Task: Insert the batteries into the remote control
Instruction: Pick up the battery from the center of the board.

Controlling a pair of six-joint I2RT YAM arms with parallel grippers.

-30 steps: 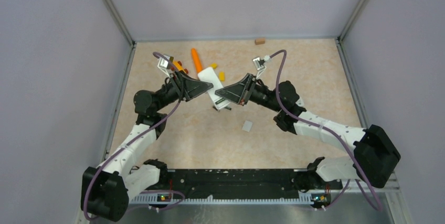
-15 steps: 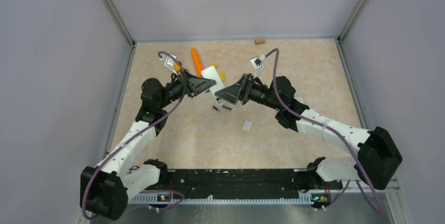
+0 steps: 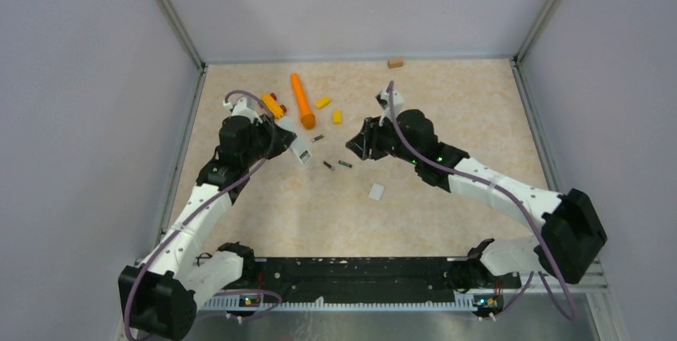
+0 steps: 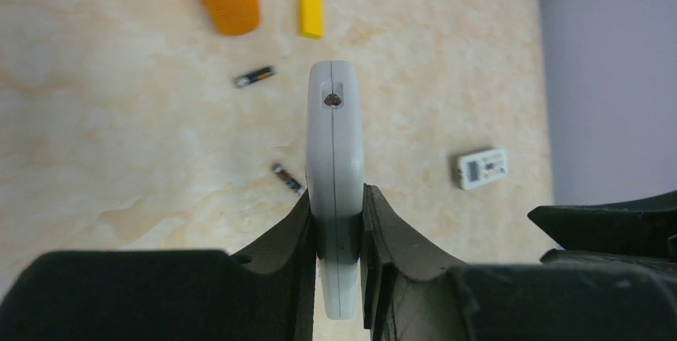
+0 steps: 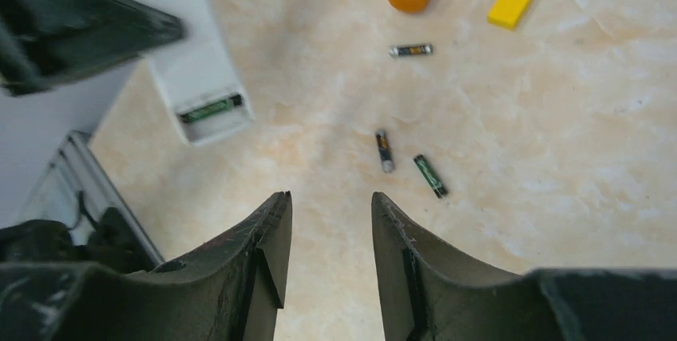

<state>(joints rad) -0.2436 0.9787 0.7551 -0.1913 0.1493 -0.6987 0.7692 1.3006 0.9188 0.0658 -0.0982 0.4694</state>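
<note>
Nearest the bases, the little white battery cover (image 3: 376, 191) lies loose on the table (image 3: 319, 221), so the remote's back is clearly off. Just past it, two batteries (image 5: 385, 150) sit close together but not touching, pretty much under the right gripper (image 5: 329, 213). Its fingers are partway apart with nothing between them. To its left, the remote (image 4: 335, 133) is pinched tight in the left gripper (image 4: 335, 197) and looks lifted off the table, with its open end turned toward the right arm. The battery compartment (image 5: 209, 108) is open, and I think there's one slim dark-green cell already seated in it, with room beside it. A third battery (image 5: 411, 50) lies a bit further out, near the tip of the orange carrot toy (image 3: 302, 100). Two yellow blocks (image 3: 322, 102) sit beyond that, nothing to do with the job. So I'd say we're at "fetch the next cell". The right arm needs to drop over one of the near pair, close across its thin body, then line it up lengthwise with the bay.
</note>
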